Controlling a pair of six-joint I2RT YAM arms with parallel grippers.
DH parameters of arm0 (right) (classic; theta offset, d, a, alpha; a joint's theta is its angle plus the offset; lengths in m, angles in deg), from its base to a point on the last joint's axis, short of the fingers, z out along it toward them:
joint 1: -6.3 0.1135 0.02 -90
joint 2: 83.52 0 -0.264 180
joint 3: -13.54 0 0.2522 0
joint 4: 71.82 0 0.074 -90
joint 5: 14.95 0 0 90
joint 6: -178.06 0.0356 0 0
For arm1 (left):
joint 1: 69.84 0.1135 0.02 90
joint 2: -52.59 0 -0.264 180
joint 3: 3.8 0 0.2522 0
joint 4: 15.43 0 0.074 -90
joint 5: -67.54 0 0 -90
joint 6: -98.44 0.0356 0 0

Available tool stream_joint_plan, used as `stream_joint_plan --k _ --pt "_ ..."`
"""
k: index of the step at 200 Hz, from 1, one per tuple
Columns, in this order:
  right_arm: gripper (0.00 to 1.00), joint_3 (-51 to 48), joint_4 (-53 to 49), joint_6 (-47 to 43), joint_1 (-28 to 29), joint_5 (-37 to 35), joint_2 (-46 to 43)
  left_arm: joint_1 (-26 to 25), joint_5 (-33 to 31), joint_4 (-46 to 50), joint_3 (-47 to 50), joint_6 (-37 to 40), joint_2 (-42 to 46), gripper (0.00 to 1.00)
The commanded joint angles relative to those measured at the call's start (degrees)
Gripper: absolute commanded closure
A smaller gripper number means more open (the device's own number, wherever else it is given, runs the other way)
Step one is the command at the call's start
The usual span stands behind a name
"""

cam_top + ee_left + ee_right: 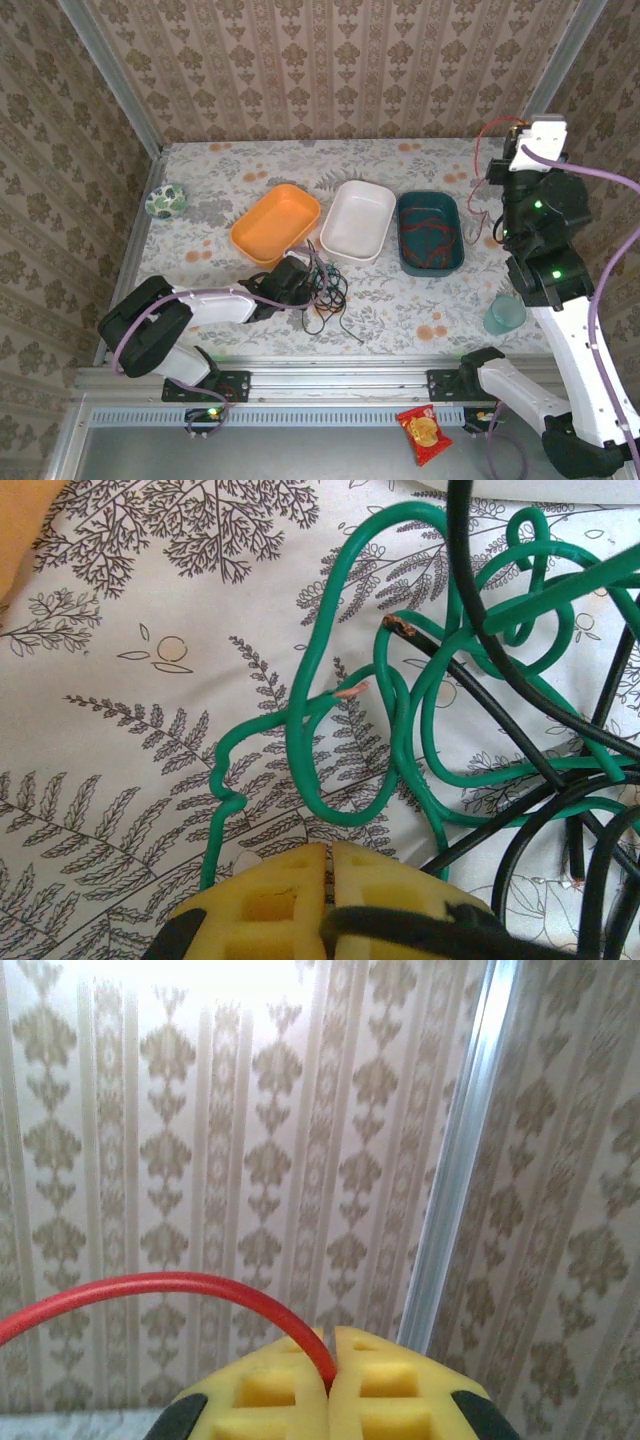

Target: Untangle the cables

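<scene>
In the top view a small bowl (165, 202) sits at the table's (200, 165) 10 o'clock, well apart from everything else. The left arm lies low along the near edge. Its left gripper (328, 875) has both yellow pads pressed together, and I cannot tell whether anything is pinched between them. A black strand crosses just in front of the pads.

The cable tangle (326, 290) lies on the table at the 3 o'clock side of that gripper, near the 6 o'clock edge. In the left wrist view, the green cable (300, 750) winds in loose loops whose long sweep runs from 7 o'clock up to 1 o'clock. Its bare copper tip points toward 2 o'clock. The black cables (520, 685) cross over it. One of them has a frayed tip pointing to 10 o'clock and runs down toward 4 o'clock.

Behind the tangle are three trays in a row: the orange tray (250, 240), the white tray (340, 240) and the teal tray (405, 255). Red loops lie in the teal one.

The red cable (477, 168) hangs almost vertically from 12 to 6 o'clock above the teal tray's right side. The right gripper (330, 1360), raised at the 2 o'clock corner, is clamped on it. In the right wrist view the cable arcs in from 9 o'clock. A teal cup (505, 315) stands at 4 o'clock.
</scene>
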State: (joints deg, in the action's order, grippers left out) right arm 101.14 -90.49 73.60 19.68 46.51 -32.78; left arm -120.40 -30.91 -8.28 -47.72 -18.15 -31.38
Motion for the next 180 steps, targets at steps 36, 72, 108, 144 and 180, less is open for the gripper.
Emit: stream_joint_plan --k 36,72,108,144,180 --pt "1.00 7.46 -3.23 0.95 -0.03 9.89 1.47 -0.25 -0.69 1.25 -1.55 0.21 -1.61 1.00" --pt "1.00 7.56 -11.54 6.96 -0.07 17.56 4.05 -0.36 -0.78 0.95 -1.58 0.12 -1.64 1.00" --pt "1.00 5.61 -11.99 7.82 -0.09 17.43 4.28 -0.40 -0.69 1.03 -1.40 0.15 -1.61 1.00" --pt "1.00 5.29 -12.33 7.49 -0.08 16.49 5.04 -0.48 -0.61 0.86 -1.40 0.18 -1.89 1.00" --pt "1.00 2.57 -13.24 9.98 -0.01 17.08 6.46 -0.42 -0.43 0.60 -1.84 0.19 -2.43 1.00"
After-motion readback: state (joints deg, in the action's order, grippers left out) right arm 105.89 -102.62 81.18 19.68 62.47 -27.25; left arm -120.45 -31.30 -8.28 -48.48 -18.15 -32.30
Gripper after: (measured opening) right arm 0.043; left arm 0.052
